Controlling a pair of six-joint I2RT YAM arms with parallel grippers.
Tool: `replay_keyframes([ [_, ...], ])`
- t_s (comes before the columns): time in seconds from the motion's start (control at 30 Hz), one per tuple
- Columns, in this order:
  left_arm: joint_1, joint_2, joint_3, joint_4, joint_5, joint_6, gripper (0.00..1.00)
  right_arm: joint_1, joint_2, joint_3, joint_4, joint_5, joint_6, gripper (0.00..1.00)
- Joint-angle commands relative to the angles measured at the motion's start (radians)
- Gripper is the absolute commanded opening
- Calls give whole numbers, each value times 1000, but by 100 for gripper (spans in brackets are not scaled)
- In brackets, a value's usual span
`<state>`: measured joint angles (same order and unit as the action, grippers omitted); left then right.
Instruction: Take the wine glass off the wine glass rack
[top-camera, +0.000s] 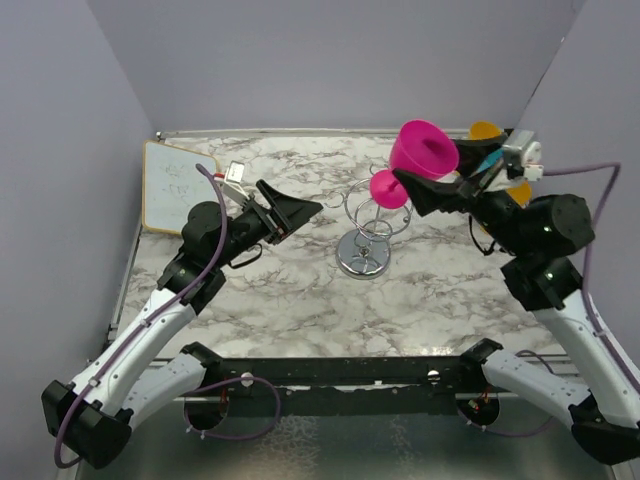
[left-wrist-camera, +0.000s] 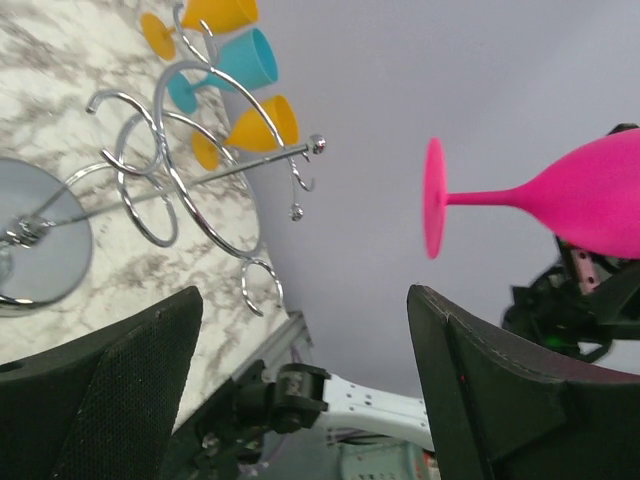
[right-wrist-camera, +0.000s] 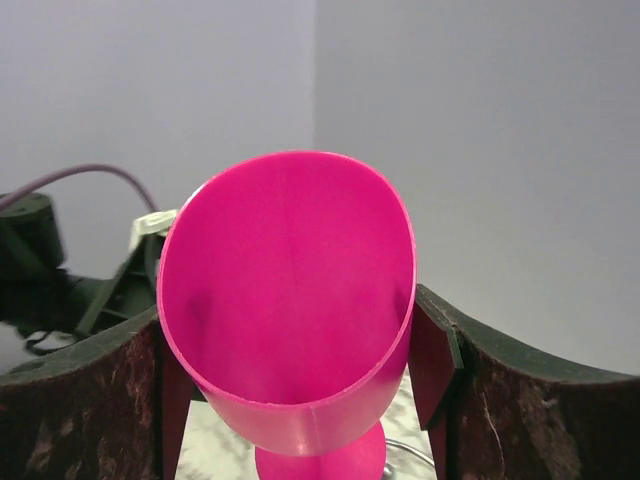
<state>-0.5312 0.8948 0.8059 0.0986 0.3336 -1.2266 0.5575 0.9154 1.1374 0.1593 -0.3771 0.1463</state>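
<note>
The pink wine glass (top-camera: 425, 150) is held up in the air by its bowl in my right gripper (top-camera: 432, 172), tilted with its foot toward the rack. In the right wrist view its bowl (right-wrist-camera: 290, 300) fills the space between the fingers of the right gripper (right-wrist-camera: 290, 345). The chrome wine glass rack (top-camera: 365, 235) stands on the marble table. In the left wrist view the glass (left-wrist-camera: 560, 195) hangs apart from the rack's rings (left-wrist-camera: 170, 170). My left gripper (top-camera: 300, 212) is open and empty left of the rack, its jaws wide apart (left-wrist-camera: 305, 330).
Yellow glasses (left-wrist-camera: 262, 125) and a teal glass (left-wrist-camera: 245, 62) stand on the table beyond the rack, by my right arm; one shows orange in the top view (top-camera: 485, 130). A small whiteboard (top-camera: 175, 187) lies at the back left. Grey walls enclose the table.
</note>
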Motion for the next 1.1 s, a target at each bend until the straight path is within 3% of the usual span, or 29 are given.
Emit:
replay_keyframes([
  [0.0,4,-42,54,-120,-116,187,86,7,-116,65,-265,391,-200,70],
  [0.17,3,-48,93,-156,-169,297,86,7,-175,46,-408,805,-325,70],
  [0.27,3,-48,114,-182,-203,357,86,7,-174,10,-452,1097,-310,69],
  [0.5,-21,-60,160,-252,-274,459,86,7,-123,-102,-342,1335,-258,66],
  [0.7,-37,-98,164,-295,-319,499,86,-46,-22,-166,-322,1277,-113,66],
  [0.9,-51,-143,157,-313,-367,537,86,-298,1,-306,-326,1026,173,66],
  [1.07,-70,-168,175,-348,-415,584,87,-353,-40,-514,-156,1072,244,66],
])
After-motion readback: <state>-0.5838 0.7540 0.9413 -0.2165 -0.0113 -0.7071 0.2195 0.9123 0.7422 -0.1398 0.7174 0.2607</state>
